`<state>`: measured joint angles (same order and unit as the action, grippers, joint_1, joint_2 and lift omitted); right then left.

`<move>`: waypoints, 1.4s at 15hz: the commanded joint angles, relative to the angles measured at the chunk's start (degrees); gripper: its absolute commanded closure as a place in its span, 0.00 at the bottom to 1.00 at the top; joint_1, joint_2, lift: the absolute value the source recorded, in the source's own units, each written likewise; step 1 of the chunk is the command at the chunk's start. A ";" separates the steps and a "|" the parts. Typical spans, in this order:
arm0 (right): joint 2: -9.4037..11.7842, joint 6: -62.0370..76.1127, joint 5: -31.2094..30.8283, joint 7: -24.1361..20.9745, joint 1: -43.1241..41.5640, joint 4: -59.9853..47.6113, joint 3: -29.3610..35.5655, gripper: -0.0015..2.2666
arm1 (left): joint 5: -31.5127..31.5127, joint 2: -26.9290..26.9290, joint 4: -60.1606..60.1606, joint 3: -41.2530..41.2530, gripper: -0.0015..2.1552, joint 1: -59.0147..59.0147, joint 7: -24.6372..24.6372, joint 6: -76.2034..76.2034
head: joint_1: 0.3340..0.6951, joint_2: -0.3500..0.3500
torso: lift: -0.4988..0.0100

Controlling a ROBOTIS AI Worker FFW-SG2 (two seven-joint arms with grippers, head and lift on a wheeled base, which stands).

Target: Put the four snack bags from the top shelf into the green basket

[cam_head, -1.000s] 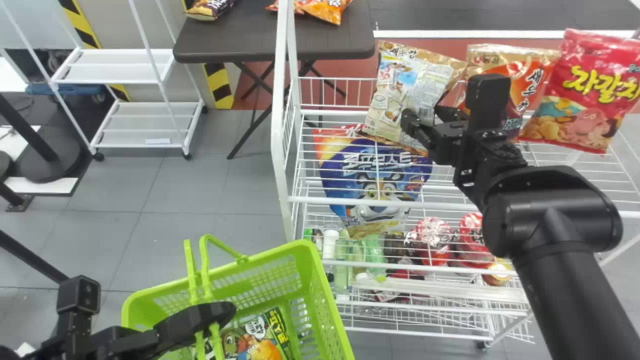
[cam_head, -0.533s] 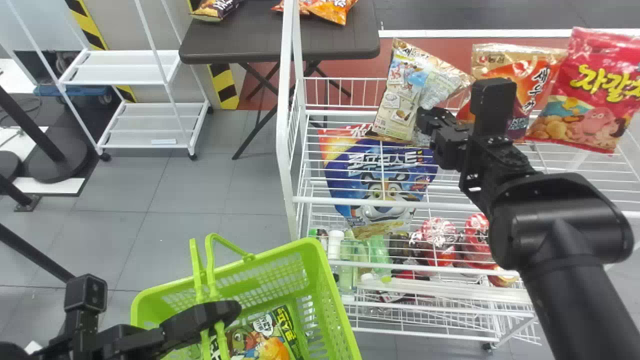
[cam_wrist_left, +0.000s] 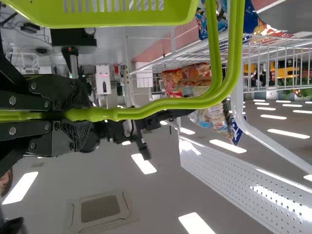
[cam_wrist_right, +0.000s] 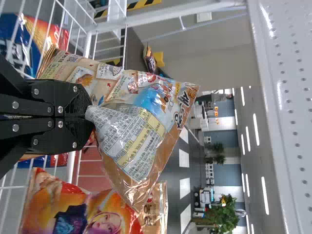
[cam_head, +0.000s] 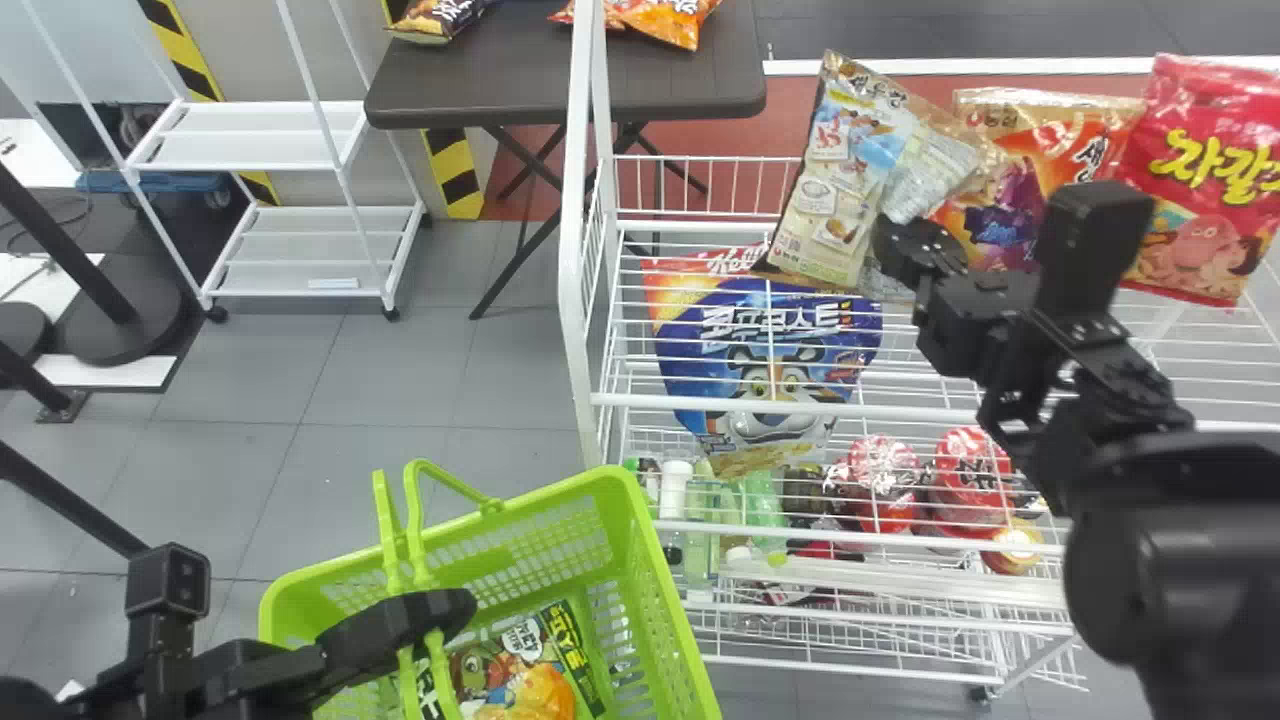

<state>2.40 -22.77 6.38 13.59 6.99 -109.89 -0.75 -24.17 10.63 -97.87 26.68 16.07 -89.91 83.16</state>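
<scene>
Your right tool [cam_head: 893, 240] is clamping a tan bag [cam_head: 845, 185] above the shelf [cam_head: 800, 400]; your left [cam_head: 445, 612] is gripping the basket's [cam_head: 668, 600] handles [cam_head: 413, 512].

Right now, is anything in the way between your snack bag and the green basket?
Yes: a white shelf rail runs between the snack bag in my right gripper and the green basket, so I'd probably lift over it. The handles in my left gripper cross part of the opening.

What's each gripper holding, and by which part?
Left gripper: the green basket, by its handles. Right gripper: a tan snack bag, pinched at one side edge.
</scene>
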 commanded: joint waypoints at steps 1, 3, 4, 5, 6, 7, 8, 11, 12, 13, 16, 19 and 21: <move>0.33 -1.62 2.58 1.00 8.39 -9.91 1.80 0.99 | 0.09 0.01 0.22 -0.05 1.00 -0.78 -0.66 -0.05 | 1.00 0.59 | 0.98; 0.59 -1.10 3.55 2.50 15.68 -17.03 2.15 0.99 | 0.18 0.01 0.22 -0.31 1.00 -1.04 -0.66 -0.05 | 1.00 0.59 | 0.98; 0.94 -1.45 3.55 2.59 18.58 -19.75 2.24 0.99 | 0.18 0.01 0.22 -0.49 1.00 -1.13 -0.66 -0.05 | 1.00 0.59 | 0.98; 1.73 -1.97 4.69 2.59 20.34 -21.42 2.24 0.99 | 0.18 0.01 0.22 -0.49 1.00 -1.13 -0.66 -0.05 | 1.00 0.60 | 0.98; 2.61 -4.26 6.18 3.03 21.57 -22.83 1.98 0.99 | 0.18 0.01 0.31 -0.49 1.00 -1.13 -0.66 -0.05 | 1.00 0.60 | 0.98; 2.70 -6.90 6.98 4.17 22.01 -23.62 1.45 0.99 | 0.36 0.01 0.31 -0.49 1.00 -1.13 -0.66 -0.05 | 1.00 0.60 | 0.98; 2.70 -10.24 7.42 4.96 22.36 -24.68 0.75 0.99 | 0.36 0.01 0.39 -0.49 1.00 -1.13 -0.66 -0.05 | 1.00 0.61 | 0.98; 3.49 -17.97 7.85 5.22 23.77 -28.10 -2.33 0.99 | 0.36 0.09 0.57 -0.49 1.00 -1.13 -0.66 -0.05 | 1.00 0.70 | 0.98; 3.84 -22.19 7.85 5.22 23.68 -29.25 -3.65 0.99 | 0.27 0.18 0.57 -0.40 1.00 -1.13 -0.66 -0.05 | 1.00 0.72 | 0.98; 4.02 -26.06 7.77 5.22 23.51 -29.69 -4.79 0.99 | 0.27 0.18 0.75 -0.40 1.00 -1.13 -0.66 -0.05 | 1.00 0.75 | 0.98; 4.63 -35.02 7.33 5.14 21.84 -30.12 -8.22 0.99 | 0.27 0.18 0.92 -0.49 1.00 -1.39 -0.66 -0.05 | 1.00 0.87 | 0.98; 5.07 -40.47 7.24 5.14 19.82 -29.69 -11.56 0.99 | 0.27 0.01 0.92 -0.66 1.00 -1.39 -0.66 -0.05 | 1.00 0.95 | 0.98; 5.07 -42.40 7.15 5.14 18.23 -27.66 -14.37 0.99 | 0.27 0.01 0.92 -0.93 1.00 -1.48 -0.66 -0.05 | 1.00 0.99 | 0.98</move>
<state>7.45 -63.65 13.58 18.72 26.36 -138.97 -13.06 -23.91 10.67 -96.94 25.92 14.64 -89.91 83.11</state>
